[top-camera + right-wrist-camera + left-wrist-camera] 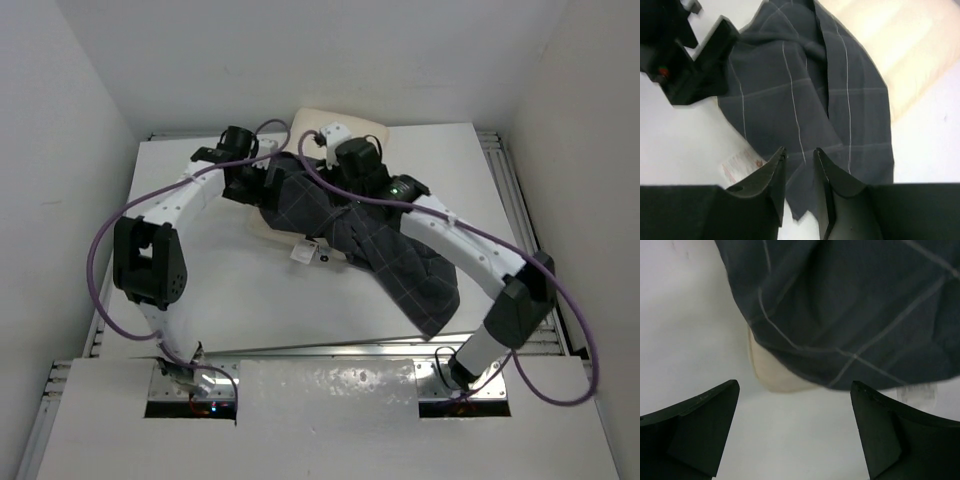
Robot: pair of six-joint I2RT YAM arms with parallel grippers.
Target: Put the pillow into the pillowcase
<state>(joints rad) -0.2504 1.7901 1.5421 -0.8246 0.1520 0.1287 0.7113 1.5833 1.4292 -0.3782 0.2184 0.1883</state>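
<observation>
pillow [365, 122]: far middle of the table [250, 300], lying flat, mostly under the cloth; cream edge showing at the far side and one cream corner [770, 371] poking out on the left.
pillowcase [400, 260]: draped over the pillow in loose folds, trailing off toward the near right onto the bare table; limp, bunched, opening not discernible.
state of task: pillow not inside the case as far as visible; case on top of it, not around it.
white tags [310, 252]: on the table at the near edge of the pillow, just beside the cloth hem.
right gripper [799, 151]: narrow, fingers nearly together with nothing pinched between them; high over the cloth, cream pillow to its far right.
left gripper [794, 385]: wide apart, nothing between the fingers; just short of the left end of the pillow, bare table beneath, not touching cloth or pillow.
arms: both reaching toward the far middle, close to each other over the bundle.
</observation>
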